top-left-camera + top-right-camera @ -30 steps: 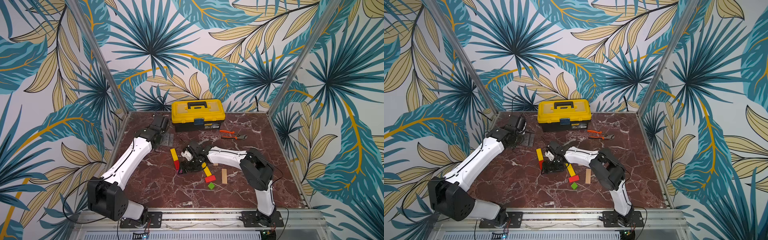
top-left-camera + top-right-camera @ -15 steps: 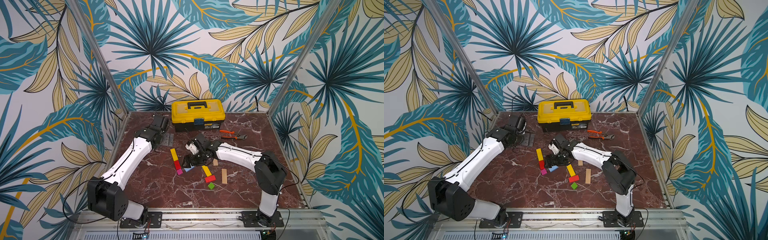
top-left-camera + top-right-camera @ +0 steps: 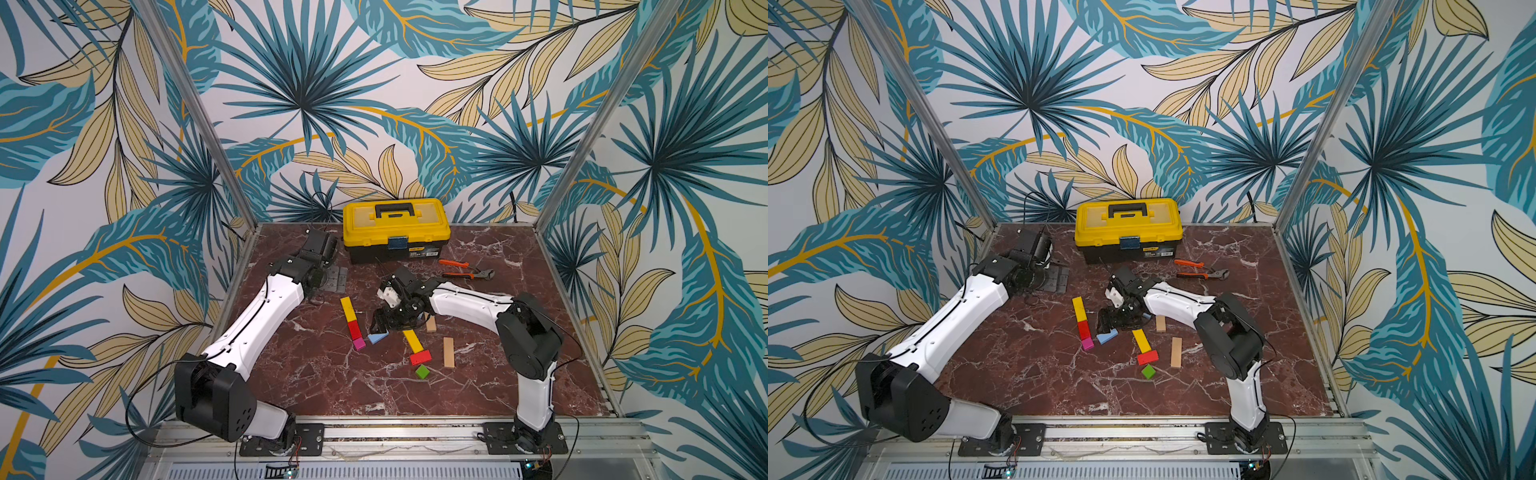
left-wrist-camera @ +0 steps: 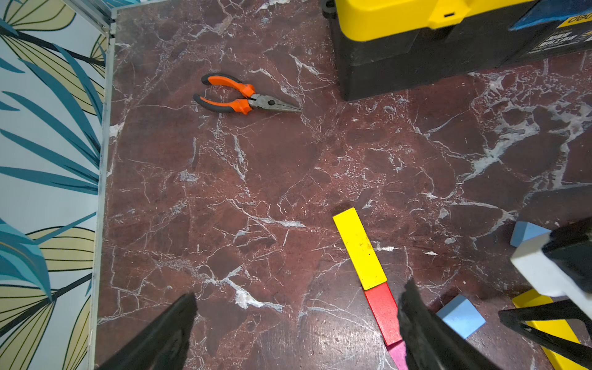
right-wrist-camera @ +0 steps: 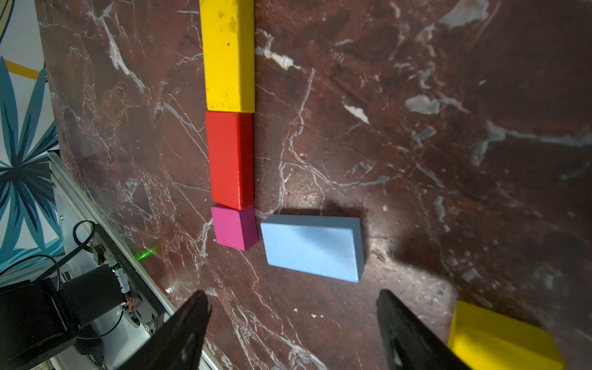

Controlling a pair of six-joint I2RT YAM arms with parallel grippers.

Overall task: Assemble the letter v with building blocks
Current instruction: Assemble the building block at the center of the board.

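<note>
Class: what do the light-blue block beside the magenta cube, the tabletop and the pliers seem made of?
Light-blue block: probably painted wood; matte, even colour, crisp edges.
Dark red tabletop: marble look, white veins, slight sheen; possibly a printed surface.
Orange-handled pliers: grey metal nose; grips likely rubber or plastic.

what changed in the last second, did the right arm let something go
The right gripper has drawn back off the light-blue block, which it covered a second ago. The block now lies uncovered just beside the magenta cube, and the jaws are open and empty. The left gripper, open, the yellow bar and red block in line with the cube, the toolbox and the pliers stayed put.
</note>
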